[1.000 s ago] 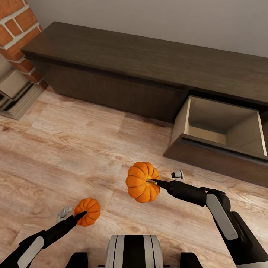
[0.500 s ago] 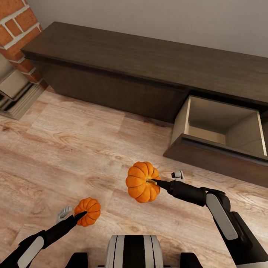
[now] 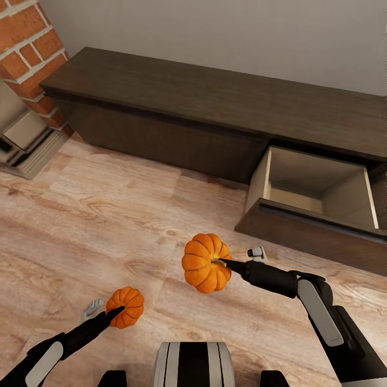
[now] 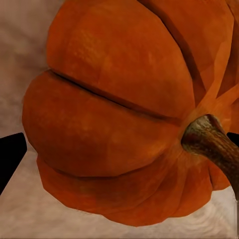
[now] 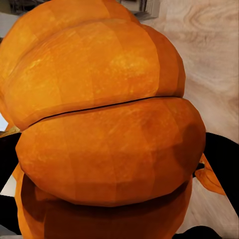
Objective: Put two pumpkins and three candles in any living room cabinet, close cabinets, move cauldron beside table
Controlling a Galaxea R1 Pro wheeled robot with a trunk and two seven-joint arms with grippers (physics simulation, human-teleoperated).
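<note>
From the head camera, the right gripper (image 3: 221, 262) holds a pumpkin (image 3: 205, 262) above the wooden floor (image 3: 107, 215), its dark fingers (image 3: 231, 265) clamped on the fruit near the stem side. Lower and further to the robot's left, the left gripper (image 3: 119, 309) grasps a second pumpkin (image 3: 126, 306), which looks smaller in this view; its black fingers (image 3: 110, 316) are closed against the orange skin. Ahead stands the long, low dark-brown cabinet (image 3: 188, 102) against a pale wall (image 3: 242, 32). One pull-out drawer (image 3: 317, 215) on the robot's right side stands open, its beige inside showing nothing in it; the other fronts look shut. The drawer sits well apart from both pumpkins, ahead and to the right of the one in the right gripper. A brick fireplace surround (image 3: 27, 43) rises at the cabinet's left end.

From the left wrist camera, the second pumpkin (image 4: 119, 114) sits close up, its brown stem (image 4: 211, 142) angled to one side, with a dark finger (image 4: 10, 157) at its edge.

From the right wrist camera, the pumpkin (image 5: 104, 129) is equally close, ribs running across, with black finger parts (image 5: 221, 164) at its flank and floor (image 5: 209, 45) beyond.
</note>
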